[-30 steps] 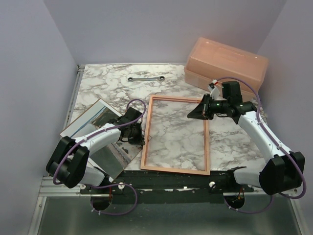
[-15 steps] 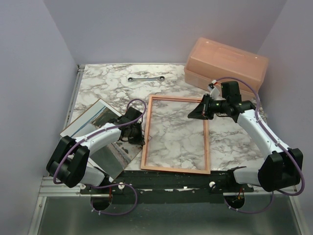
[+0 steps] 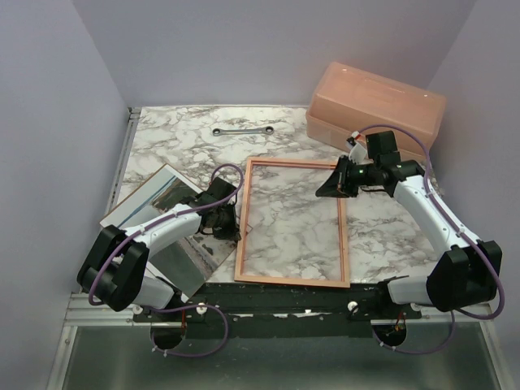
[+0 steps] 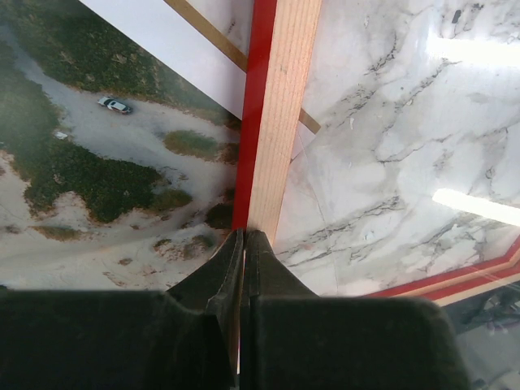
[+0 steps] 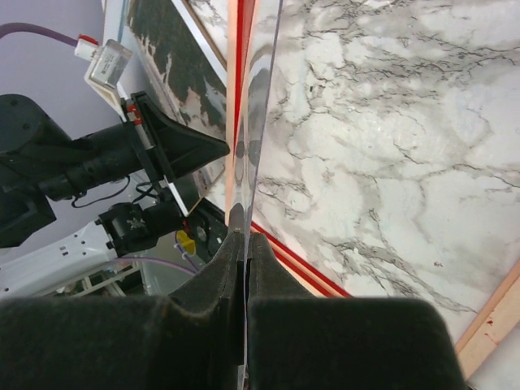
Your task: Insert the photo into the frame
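Your two arms: white shells, black joints, purple cables.

Your left arm [image 3: 162,228] and right arm [image 3: 431,213] both have smooth white link covers between black joint housings, with bulky black blocks at the elbows. A purple cable [image 5: 36,31] loops along each arm, and a small white connector [image 5: 106,60] tipped with red sits by the wrist. Your left gripper [image 4: 243,236] and right gripper [image 5: 244,236] have matte black, wedge-shaped fingers that taper to thin tips.

The back left of the worktop [image 3: 175,134] is open, with just a small wrench [image 3: 242,130] there. A pink box [image 3: 374,101] blocks the back right. The left pincer [image 4: 244,236] pinches the frame [image 3: 290,282] and the right pincer [image 5: 244,237] pinches the clear pane [image 5: 262,97], crowding both long sides.
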You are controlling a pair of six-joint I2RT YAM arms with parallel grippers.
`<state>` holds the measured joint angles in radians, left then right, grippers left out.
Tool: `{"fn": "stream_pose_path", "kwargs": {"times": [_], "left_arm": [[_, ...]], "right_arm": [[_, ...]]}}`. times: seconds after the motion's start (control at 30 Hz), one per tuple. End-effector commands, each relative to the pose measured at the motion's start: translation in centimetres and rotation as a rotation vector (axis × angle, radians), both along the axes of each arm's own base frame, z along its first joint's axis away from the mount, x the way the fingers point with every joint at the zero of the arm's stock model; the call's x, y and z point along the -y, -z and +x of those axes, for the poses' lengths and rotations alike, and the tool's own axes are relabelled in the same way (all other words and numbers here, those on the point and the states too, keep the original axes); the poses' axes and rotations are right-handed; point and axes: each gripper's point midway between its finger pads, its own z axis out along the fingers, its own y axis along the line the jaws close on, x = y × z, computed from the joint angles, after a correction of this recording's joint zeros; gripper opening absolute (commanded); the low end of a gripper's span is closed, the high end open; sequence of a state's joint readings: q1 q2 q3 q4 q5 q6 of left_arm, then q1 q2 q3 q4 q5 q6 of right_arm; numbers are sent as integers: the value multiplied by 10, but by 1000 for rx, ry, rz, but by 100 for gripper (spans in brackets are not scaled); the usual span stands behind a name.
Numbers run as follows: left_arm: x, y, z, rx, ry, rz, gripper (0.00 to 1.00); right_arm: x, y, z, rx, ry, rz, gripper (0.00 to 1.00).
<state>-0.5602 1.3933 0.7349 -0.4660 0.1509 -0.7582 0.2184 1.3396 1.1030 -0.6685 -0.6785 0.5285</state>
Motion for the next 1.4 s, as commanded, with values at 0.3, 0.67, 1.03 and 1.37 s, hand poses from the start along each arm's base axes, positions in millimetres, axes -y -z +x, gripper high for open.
{"fn": "stream_pose_path", "kwargs": {"times": [0.3,0.67,1.03,1.37], "left_arm": [[-39,35,-19,-75,-7,197,3],[-39,37,-20,-77,-6,199,3],[-39,37,-20,-76,-6,199,3],[-39,37,-20,-77,-5,197,3]], "right_arm": [[-14,-9,-21,-43,-110,106,1],[-29,-37,-28,-33,-149,267,0],[-27,-42,-29,-20,-85,279,0],[-18,-24,-38,-41,-21,221,0]]}}
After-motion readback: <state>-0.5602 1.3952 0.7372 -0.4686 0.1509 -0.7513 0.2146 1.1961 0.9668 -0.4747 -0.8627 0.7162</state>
